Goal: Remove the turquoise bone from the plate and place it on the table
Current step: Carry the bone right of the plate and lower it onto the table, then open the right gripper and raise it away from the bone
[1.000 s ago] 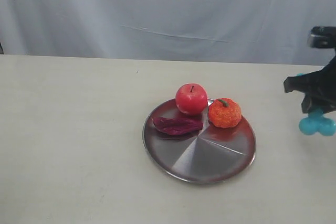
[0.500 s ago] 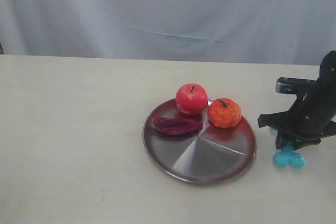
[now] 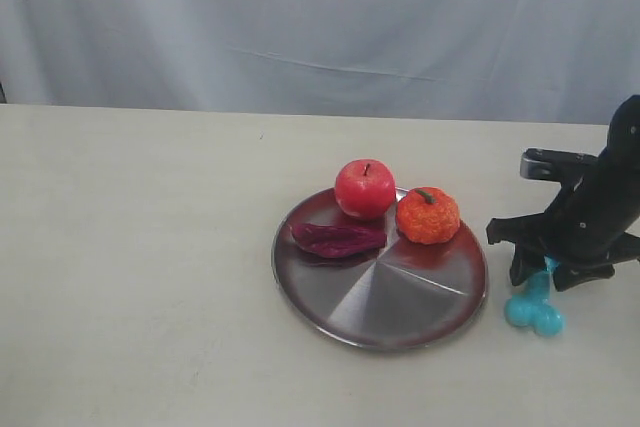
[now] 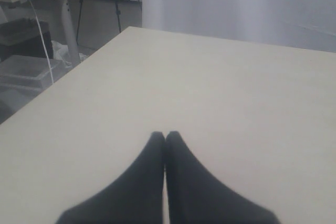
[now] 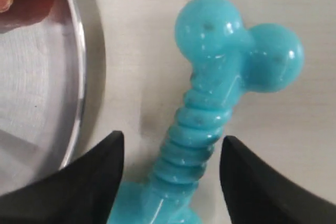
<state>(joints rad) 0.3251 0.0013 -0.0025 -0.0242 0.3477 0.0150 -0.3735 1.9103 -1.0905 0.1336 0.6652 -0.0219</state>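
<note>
The turquoise bone [image 3: 533, 309] lies on the cream table [image 3: 150, 247] just right of the silver plate [image 3: 400, 299], off its rim. My right gripper [image 3: 545, 275] hangs over the bone's far end. In the right wrist view the gripper [image 5: 172, 137] is open, its black fingers [image 5: 100, 171] standing apart on either side of the ribbed shaft of the bone [image 5: 210, 114] with gaps showing. The plate rim [image 5: 79, 77] runs beside it. My left gripper [image 4: 165, 135] is shut with nothing in it, above bare tabletop, and does not show in the exterior view.
On the plate sit a red apple [image 3: 365, 188], an orange knobbly fruit [image 3: 428, 215] and a purple sweet potato [image 3: 338, 238]. A pale curtain [image 3: 300, 17] closes off the back. The left wrist view shows the table's edge [image 4: 68, 74] with other furniture beyond.
My right gripper came down and leftward with the bone to the table beside the plate. Its fingers have spread, and the bone now rests on the tabletop.
</note>
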